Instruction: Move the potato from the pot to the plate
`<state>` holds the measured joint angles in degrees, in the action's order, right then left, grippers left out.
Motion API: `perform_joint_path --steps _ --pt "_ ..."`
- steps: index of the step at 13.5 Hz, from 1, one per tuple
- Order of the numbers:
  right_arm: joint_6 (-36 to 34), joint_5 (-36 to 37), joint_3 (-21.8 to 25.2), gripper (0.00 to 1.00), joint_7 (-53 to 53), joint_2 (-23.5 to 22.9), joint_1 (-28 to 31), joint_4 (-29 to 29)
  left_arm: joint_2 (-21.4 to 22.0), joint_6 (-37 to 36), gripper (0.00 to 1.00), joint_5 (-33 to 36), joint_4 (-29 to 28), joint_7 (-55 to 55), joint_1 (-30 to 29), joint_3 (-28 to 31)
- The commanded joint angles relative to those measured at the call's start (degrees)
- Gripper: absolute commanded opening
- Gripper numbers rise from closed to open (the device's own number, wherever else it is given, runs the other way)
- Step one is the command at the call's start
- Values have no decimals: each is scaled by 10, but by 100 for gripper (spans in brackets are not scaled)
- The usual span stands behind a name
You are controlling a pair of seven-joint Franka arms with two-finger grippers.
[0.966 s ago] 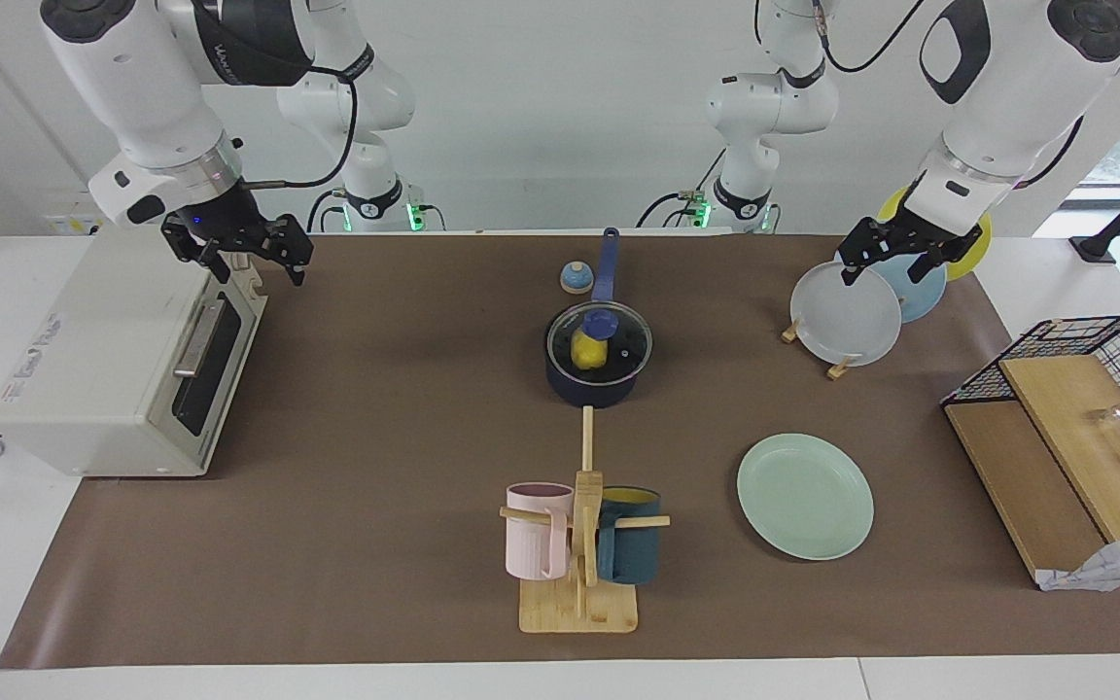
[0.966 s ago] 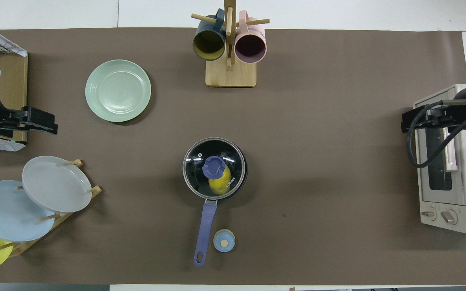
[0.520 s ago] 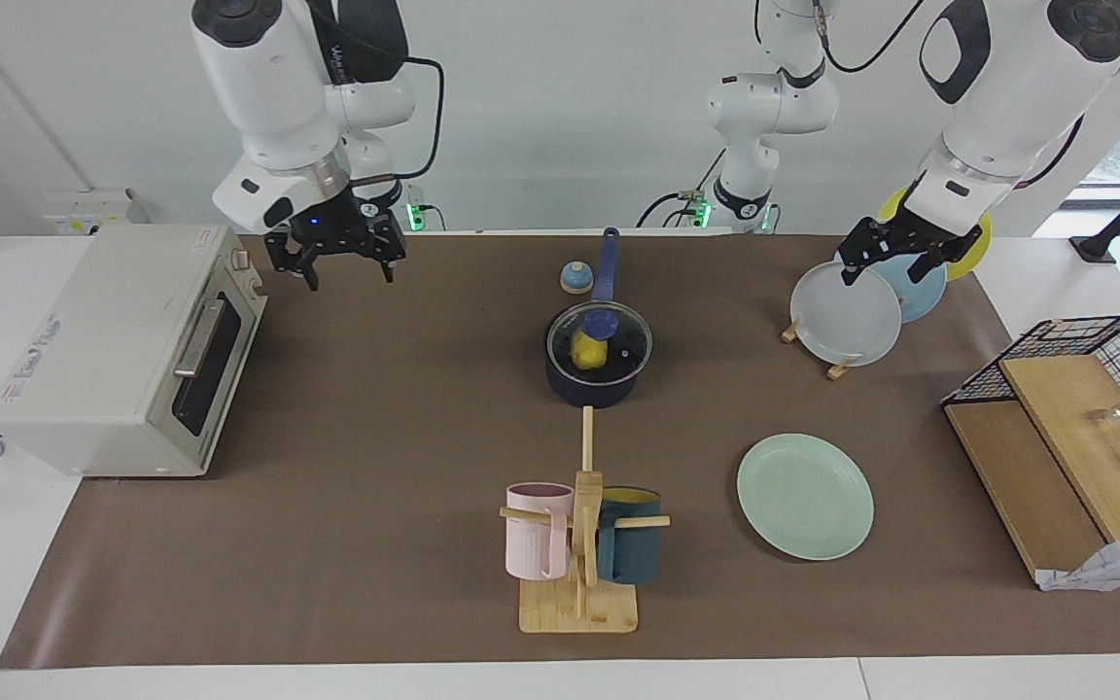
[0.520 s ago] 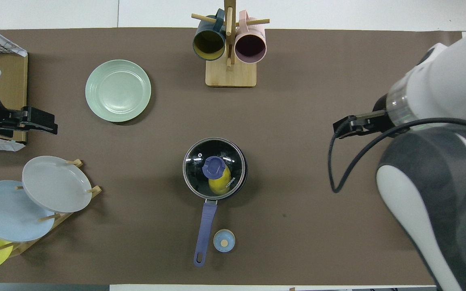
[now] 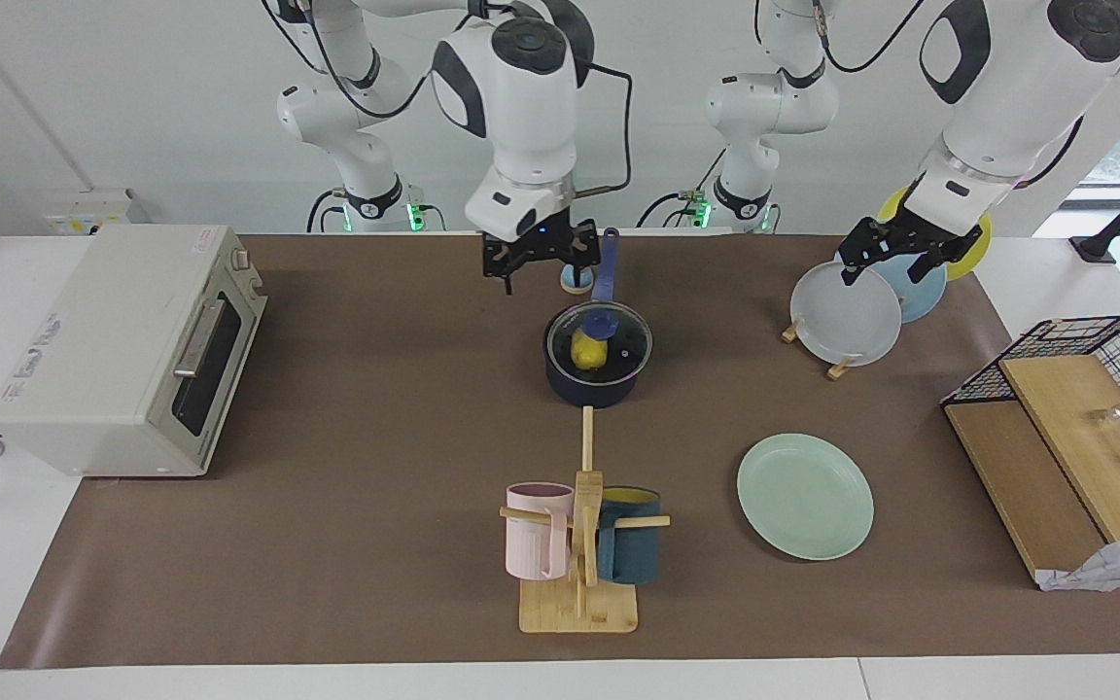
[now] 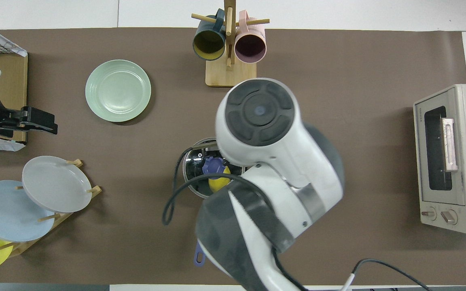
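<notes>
The dark navy pot [image 5: 594,381] stands mid-table with its long blue handle [image 5: 607,261] pointing toward the robots. A glass lid with a blue knob [image 5: 601,322] covers it. The yellow potato [image 5: 586,351] shows through the lid, and in the overhead view [image 6: 216,185] too. The mint-green plate [image 5: 805,496] lies flat, farther from the robots, toward the left arm's end. My right gripper [image 5: 544,276] is open and empty, in the air over the pot. My left gripper [image 5: 889,268] is open and waits over the table between the plate rack and the wire basket. In the overhead view my right arm hides most of the pot [image 6: 190,178].
A toaster oven [image 5: 122,350] sits at the right arm's end. A wooden mug rack [image 5: 579,583] holds a pink and a teal mug. A rack with upright grey, blue and yellow plates [image 5: 847,321] and a wire basket [image 5: 1095,340] stand at the left arm's end. A small blue knob-shaped thing [image 5: 575,282] lies beside the pot's handle.
My right arm has swung from over the toaster oven across the table to above the pot. The left arm, the pot, the lid and the potato have not moved.
</notes>
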<state>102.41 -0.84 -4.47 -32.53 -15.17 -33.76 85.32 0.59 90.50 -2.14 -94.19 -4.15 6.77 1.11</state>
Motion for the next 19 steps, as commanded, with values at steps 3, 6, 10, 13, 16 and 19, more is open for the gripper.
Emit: perform_joint_path --steps 3,6,10,13,16,19 --pt "99 55 3 100 -13 -24 -51 59 8 7 100 10 -7 -2 -2 -1" --pt "151 59 3 100 -12 -23 -53 105 8 8 100 10 -7 -2 -2 -1" --pt "190 59 3 100 -19 -12 -54 147 7 8 100 10 -7 -2 -2 -1" --pt "211 59 3 100 -19 -7 -54 165 8 8 100 10 -7 -2 -2 -1" --pt "219 59 3 95 -17 -5 -54 172 8 6 100 10 -7 -2 -2 -1" --pt "229 59 3 81 -16 -1 -55 182 8 6 100 10 -7 -2 -2 -1"
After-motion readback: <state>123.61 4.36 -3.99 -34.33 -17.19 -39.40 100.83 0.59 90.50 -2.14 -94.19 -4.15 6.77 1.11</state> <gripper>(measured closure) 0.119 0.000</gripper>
